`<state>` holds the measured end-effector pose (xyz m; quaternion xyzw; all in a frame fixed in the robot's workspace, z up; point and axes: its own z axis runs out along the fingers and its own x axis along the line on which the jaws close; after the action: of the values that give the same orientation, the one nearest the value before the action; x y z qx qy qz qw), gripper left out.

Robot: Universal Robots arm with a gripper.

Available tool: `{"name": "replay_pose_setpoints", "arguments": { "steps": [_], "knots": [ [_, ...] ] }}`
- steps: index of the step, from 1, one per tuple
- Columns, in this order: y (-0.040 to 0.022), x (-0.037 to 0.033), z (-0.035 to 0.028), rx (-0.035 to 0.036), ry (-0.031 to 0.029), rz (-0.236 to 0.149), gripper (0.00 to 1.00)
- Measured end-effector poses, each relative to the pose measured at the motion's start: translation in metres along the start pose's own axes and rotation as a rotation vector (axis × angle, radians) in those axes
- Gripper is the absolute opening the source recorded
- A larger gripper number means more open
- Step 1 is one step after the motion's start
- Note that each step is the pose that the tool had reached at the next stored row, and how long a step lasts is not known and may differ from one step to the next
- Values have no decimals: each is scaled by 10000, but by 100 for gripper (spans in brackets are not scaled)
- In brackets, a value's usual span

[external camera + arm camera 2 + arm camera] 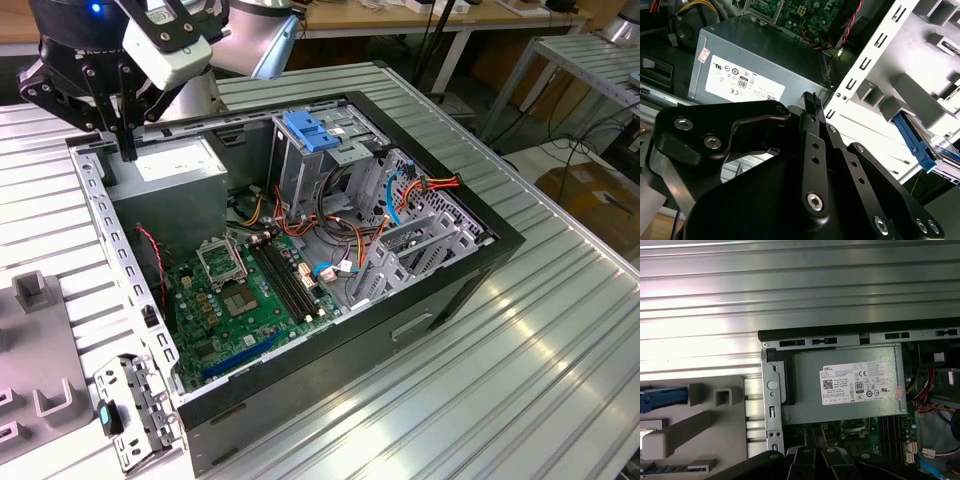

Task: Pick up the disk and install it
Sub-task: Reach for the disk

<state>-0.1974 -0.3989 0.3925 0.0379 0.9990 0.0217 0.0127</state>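
The step in hand, as I judge it, is the reach for the pick-up, because the disk is not yet taken. The slatted metal surface (520,380) carries an open case (330,385), and beside the case stands a grey holder (690,425).

To do this step well, I think the arm should go from the case to the holder with enough height to pass the case wall. The gripper should be spread before it goes down. A grasp across the two blue rails looks safer than one on the flat labelled face, and the disk should be lifted level so that it does not catch in the holder.

Inside the case, the power supply (175,165) lies in the corner at the exterior view's left.

The disk (662,394) lies in the holder, outside the case. In the second wrist view its blue rail and part of its silver body (945,150) are seen near the case wall.

The gripper (128,150) hangs over the corner of the power supply, near the case wall. Its fingers (811,100) look pressed together and hold nothing. I cannot tell if the tip touches the metal below; it seems to be free. The disk is well apart from it.
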Motion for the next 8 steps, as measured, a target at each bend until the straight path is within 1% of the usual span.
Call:
{"name": "replay_pose_setpoints", "arguments": {
  "steps": [8],
  "knots": [
    [-5, 64, -1, 0, 0, 0, 11]
  ]
}}
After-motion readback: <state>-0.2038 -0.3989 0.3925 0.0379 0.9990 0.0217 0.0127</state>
